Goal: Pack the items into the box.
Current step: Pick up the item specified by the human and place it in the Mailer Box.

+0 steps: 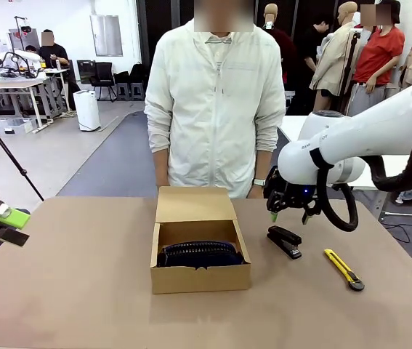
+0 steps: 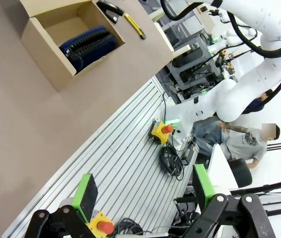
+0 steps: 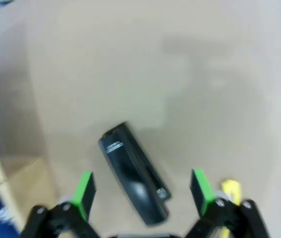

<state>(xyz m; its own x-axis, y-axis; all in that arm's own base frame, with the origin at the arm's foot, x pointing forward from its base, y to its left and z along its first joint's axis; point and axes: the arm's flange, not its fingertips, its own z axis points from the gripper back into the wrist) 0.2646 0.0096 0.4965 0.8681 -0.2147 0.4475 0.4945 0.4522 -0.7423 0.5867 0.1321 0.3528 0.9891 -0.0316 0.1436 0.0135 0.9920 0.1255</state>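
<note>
The brown cardboard box stands open mid-table with its flap lid raised toward the person. The dark navy pouch lies inside it; it shows too in the left wrist view as pouch in box. The black stapler lies on the table right of the box. My right gripper hangs open just above it; in the right wrist view the stapler lies between and below the green fingertips of the right gripper. My left gripper is open at the table's left edge, well away; its own camera shows the left gripper empty.
A yellow-and-black utility knife lies right of the stapler, seen also as knife. A person in a white jacket stands at the far side behind the box. Bare tabletop spreads left of the box.
</note>
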